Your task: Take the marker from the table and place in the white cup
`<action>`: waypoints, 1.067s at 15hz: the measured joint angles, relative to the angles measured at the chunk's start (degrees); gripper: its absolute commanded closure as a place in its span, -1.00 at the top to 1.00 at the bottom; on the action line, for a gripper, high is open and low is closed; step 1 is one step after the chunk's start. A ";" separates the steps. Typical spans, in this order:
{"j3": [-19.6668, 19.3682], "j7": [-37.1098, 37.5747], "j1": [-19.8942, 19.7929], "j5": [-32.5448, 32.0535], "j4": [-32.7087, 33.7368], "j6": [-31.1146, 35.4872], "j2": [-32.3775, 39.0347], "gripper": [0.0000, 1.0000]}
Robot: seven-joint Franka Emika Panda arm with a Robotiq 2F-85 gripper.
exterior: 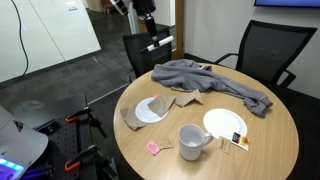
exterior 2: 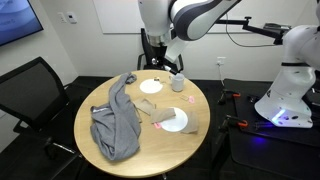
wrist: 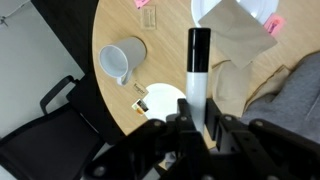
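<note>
A meeting room with black chairs holds a round wooden tabletop (exterior: 268, 140). In the wrist view the tool (wrist: 197, 120) is clamped on the marker (wrist: 197, 75), whose black cap points away from the fingers. The marker is held in the air, well apart from the white cup (wrist: 122, 60), which stands upright and empty on the wood. In an exterior view a white plate (exterior: 224, 124) lies just beside the cup (exterior: 192, 141), and a crumpled grey cloth (exterior: 215, 80) lies beyond it.
</note>
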 measured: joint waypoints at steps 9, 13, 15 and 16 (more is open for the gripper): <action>-0.83 27.03 -2.51 -19.68 0.10 -2.26 0.23 -0.90; -0.60 40.52 -2.54 -24.35 0.11 -6.69 0.68 -0.90; -0.45 47.46 -2.53 -25.86 0.11 -8.61 1.22 -0.90; -0.40 50.88 -2.53 -26.41 0.11 -9.43 1.53 -0.90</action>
